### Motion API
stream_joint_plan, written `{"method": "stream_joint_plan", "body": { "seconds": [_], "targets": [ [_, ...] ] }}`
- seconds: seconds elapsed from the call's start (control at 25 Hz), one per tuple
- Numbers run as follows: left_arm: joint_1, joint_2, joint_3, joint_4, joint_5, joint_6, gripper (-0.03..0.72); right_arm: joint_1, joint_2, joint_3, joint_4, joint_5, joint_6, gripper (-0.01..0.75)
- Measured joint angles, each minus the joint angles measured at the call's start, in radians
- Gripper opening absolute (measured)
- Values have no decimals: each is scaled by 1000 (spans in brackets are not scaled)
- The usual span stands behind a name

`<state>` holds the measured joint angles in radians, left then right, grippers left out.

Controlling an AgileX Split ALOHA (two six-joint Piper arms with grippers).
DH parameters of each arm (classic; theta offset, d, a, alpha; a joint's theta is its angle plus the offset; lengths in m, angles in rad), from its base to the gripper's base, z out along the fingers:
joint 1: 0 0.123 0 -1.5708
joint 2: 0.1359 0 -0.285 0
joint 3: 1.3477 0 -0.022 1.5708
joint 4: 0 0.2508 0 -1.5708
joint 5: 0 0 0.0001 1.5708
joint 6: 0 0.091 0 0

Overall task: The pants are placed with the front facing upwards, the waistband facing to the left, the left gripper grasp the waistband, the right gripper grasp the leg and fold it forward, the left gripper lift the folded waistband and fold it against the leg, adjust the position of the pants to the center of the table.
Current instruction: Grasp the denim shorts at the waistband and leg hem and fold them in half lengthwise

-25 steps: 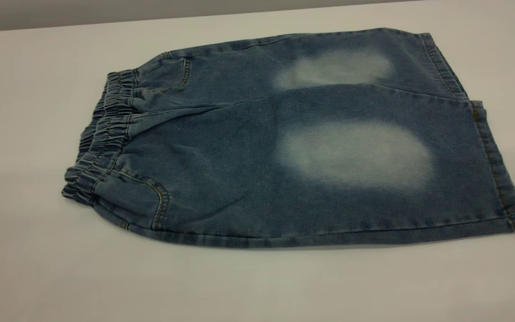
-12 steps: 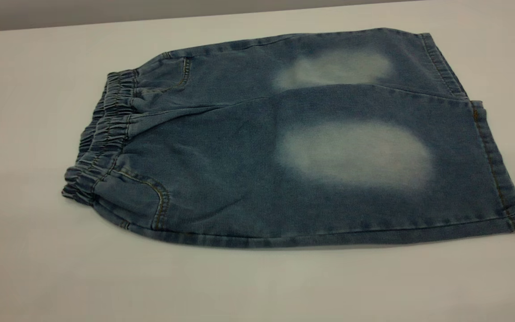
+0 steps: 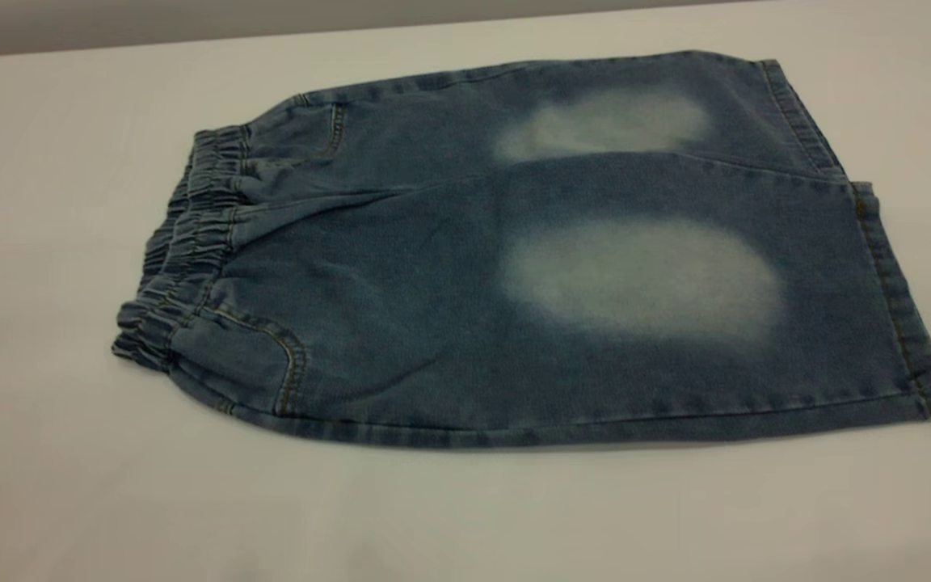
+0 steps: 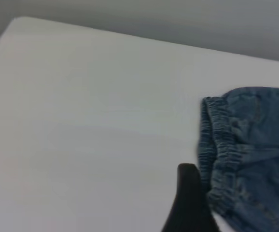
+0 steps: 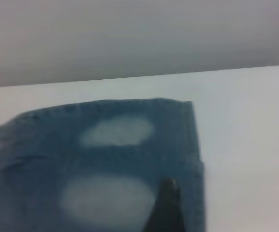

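The blue denim pants [image 3: 514, 267] lie flat on the white table [image 3: 45, 453], front up, with two pale faded oval patches showing. The ruffled waistband [image 3: 183, 242] points left and the leg hems [image 3: 894, 299] point right. Neither gripper shows in the exterior view. In the left wrist view the black tip of my left gripper [image 4: 188, 193] hovers just beside the waistband [image 4: 221, 150], over bare table. In the right wrist view the black tip of my right gripper [image 5: 167, 205] sits over the near leg [image 5: 105, 198], close to the hem [image 5: 197, 188].
Bare tabletop surrounds the pants on all sides. The table's far edge [image 3: 191, 39] runs along the back, and a table corner [image 4: 19, 20] shows in the left wrist view. A grey wall stands behind.
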<state>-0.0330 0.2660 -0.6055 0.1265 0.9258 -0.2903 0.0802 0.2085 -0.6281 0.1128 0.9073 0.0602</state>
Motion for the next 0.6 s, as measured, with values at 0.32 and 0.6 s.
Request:
{"method": "stream_joint_plan", "body": {
  "seconds": [0.32, 0.6],
  "targets": [
    [0, 339, -7, -31, -232, -71, 457, 0, 355, -60, 189, -108, -100, 533],
    [0, 658, -7, -40, -384, -117, 457, 0, 627, -59, 315, -193, -194, 533]
  ]
}}
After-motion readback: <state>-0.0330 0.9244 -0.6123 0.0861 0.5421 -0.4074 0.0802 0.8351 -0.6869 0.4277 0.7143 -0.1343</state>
